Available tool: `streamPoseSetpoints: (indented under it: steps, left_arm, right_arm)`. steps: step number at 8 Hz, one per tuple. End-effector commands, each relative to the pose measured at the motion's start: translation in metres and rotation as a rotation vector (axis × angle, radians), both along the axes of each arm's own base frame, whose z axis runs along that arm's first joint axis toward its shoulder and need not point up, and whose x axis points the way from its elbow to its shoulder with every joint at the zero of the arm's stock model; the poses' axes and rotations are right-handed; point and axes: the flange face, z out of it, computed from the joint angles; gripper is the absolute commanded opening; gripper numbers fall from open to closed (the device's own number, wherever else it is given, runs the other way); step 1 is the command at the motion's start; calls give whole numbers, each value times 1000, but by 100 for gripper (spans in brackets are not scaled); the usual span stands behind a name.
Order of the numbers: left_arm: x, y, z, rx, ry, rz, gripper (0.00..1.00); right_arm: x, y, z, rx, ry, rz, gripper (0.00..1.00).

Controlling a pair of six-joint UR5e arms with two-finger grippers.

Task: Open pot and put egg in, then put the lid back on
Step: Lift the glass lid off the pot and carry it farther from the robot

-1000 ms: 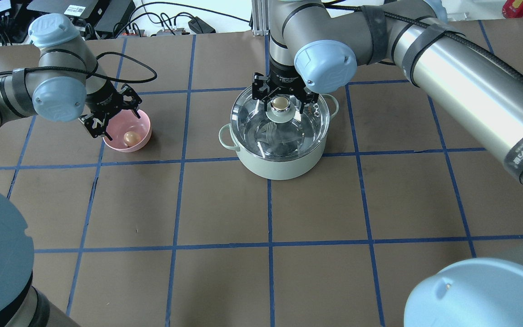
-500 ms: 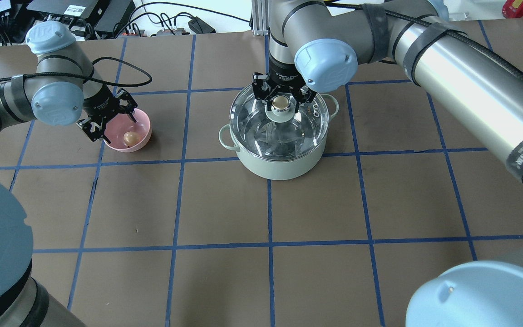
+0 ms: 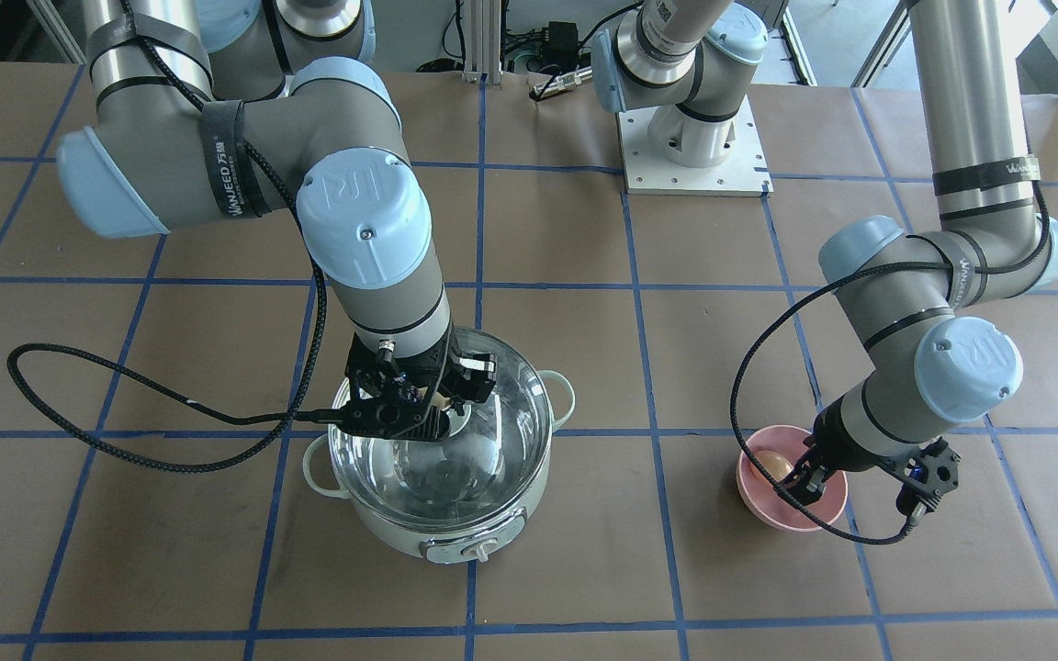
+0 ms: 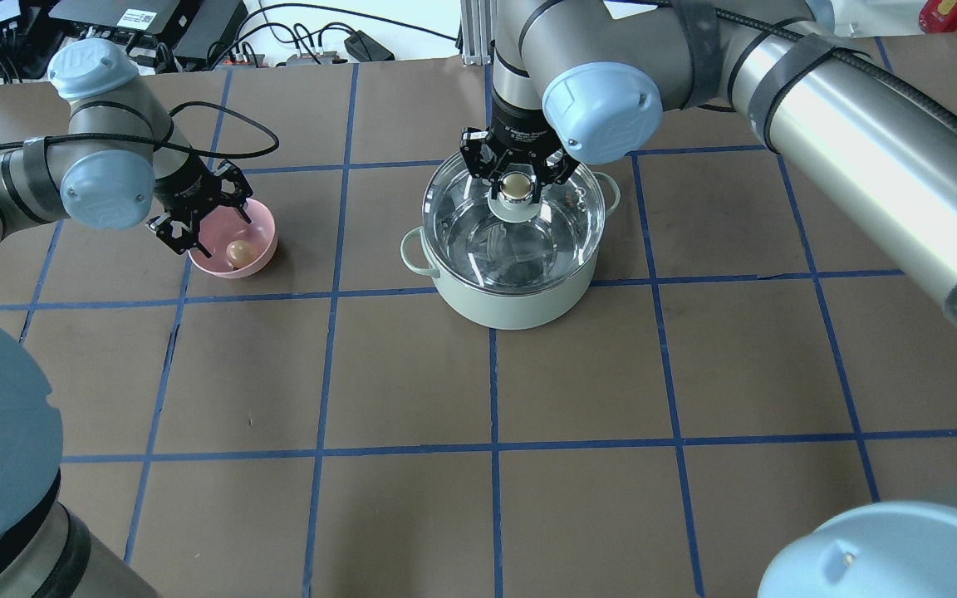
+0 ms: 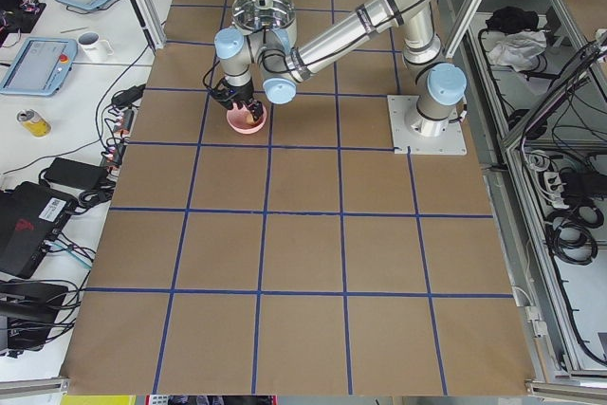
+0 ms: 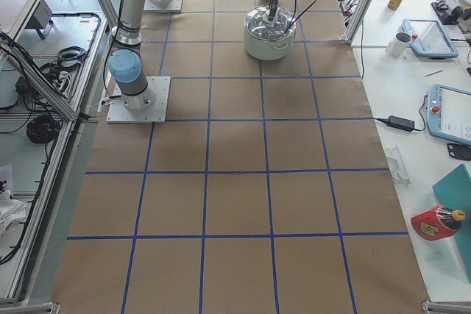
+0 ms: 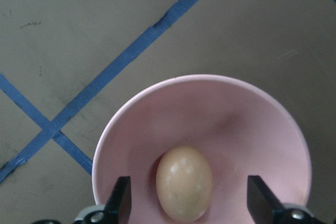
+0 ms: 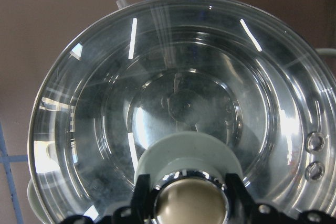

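Note:
The mint-green pot point(image 4: 512, 306) stands mid-table and also shows in the front view point(image 3: 455, 534). Its clear glass lid point(image 4: 520, 241) covers the opening and looks slightly raised and tilted. My right gripper point(image 4: 515, 184) is shut on the lid's tan knob point(image 8: 191, 204). The tan egg point(image 4: 237, 252) lies in a small pink bowl point(image 4: 267, 242) to the left of the pot. My left gripper point(image 4: 209, 226) is open just above the bowl. In the left wrist view its fingertips point(image 7: 121, 203) stand either side of the egg point(image 7: 185, 182) without touching it.
The brown table point(image 4: 495, 390) carries a blue tape grid. A black cable point(image 3: 152, 404) loops over the table beside the pot. Electronics and cables point(image 4: 154, 25) lie past the far edge.
My right gripper has closed on the lid's knob and the lid has come up slightly. My left gripper has shifted a little at the bowl's rim and stays open over the egg.

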Motion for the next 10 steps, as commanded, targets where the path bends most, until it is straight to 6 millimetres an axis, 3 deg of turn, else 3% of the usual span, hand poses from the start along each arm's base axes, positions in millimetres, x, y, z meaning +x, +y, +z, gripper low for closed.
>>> streamPoseSetpoints:
  steps: [1, 2, 3, 7, 8, 10]
  left_arm:
    - [0, -3, 1, -21, 4, -4, 78]
    - [0, -4, -8, -9, 9, -4, 78]
    - [-1, -3, -14, 0, 14, -3, 78]
    - [-4, 3, -27, 29, 25, -3, 78]
    - [-5, 8, -34, 44, 28, -3, 78]
    - [-4, 7, -40, 52, 30, -3, 78]
  right_arm:
    - [-11, 9, 26, -4, 0, 33, 0]
    - [-27, 19, 50, -3, 7, 59, 0]
    - [-56, 26, 73, 17, 8, 77, 0]
    - [-207, 12, 110, 3, 20, 152, 0]
    - [-228, 11, 111, -1, 29, 175, 0]
    - [-236, 12, 114, 4, 61, 176, 0]
